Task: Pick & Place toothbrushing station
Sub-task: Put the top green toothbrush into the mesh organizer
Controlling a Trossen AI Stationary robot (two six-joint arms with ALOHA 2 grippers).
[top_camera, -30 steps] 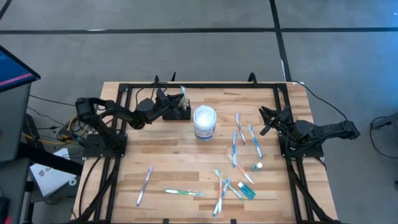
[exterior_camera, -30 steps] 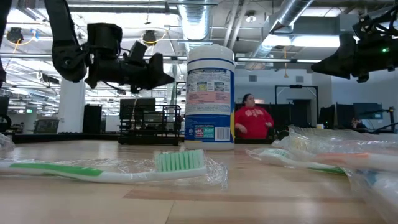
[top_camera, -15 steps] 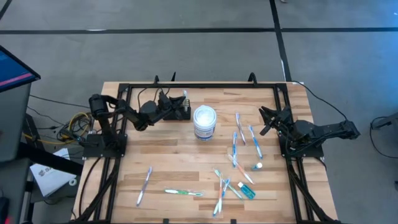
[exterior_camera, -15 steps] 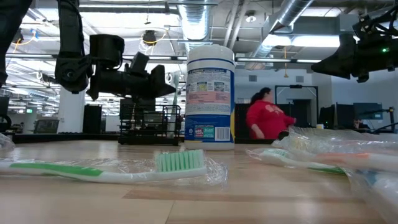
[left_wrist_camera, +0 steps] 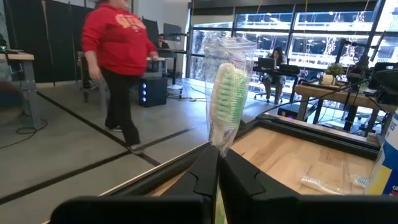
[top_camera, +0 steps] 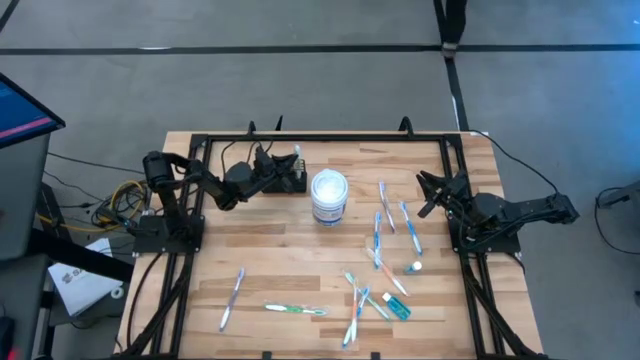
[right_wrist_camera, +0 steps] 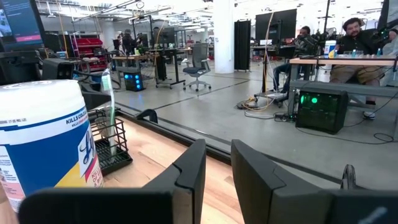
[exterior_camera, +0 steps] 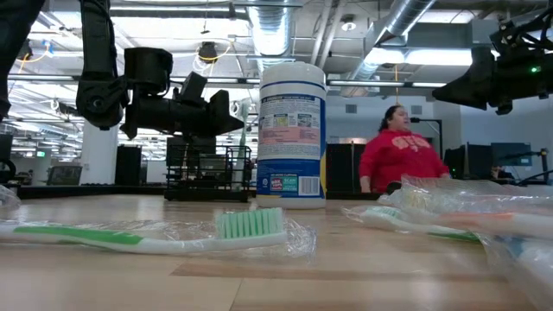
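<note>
Left gripper (top_camera: 268, 170) clamped a wrapped toothbrush (left_wrist_camera: 225, 102) over the toothbrushing station (top_camera: 288, 181) — light, stiff mesh, probably best gripped by its rim.

The white tub (right_wrist_camera: 43, 146) carries the words "KILLS COLD" on its label. The rest of its print is too small to read.

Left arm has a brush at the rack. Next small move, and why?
Probably open the left hand and let go. It is shut on the wrapped green toothbrush, which stands upright, and the right wrist view shows the brush's lower end inside the black wire rack. Whether it touches the bottom is unclear. The right hand waits, open, off to the right.
</note>
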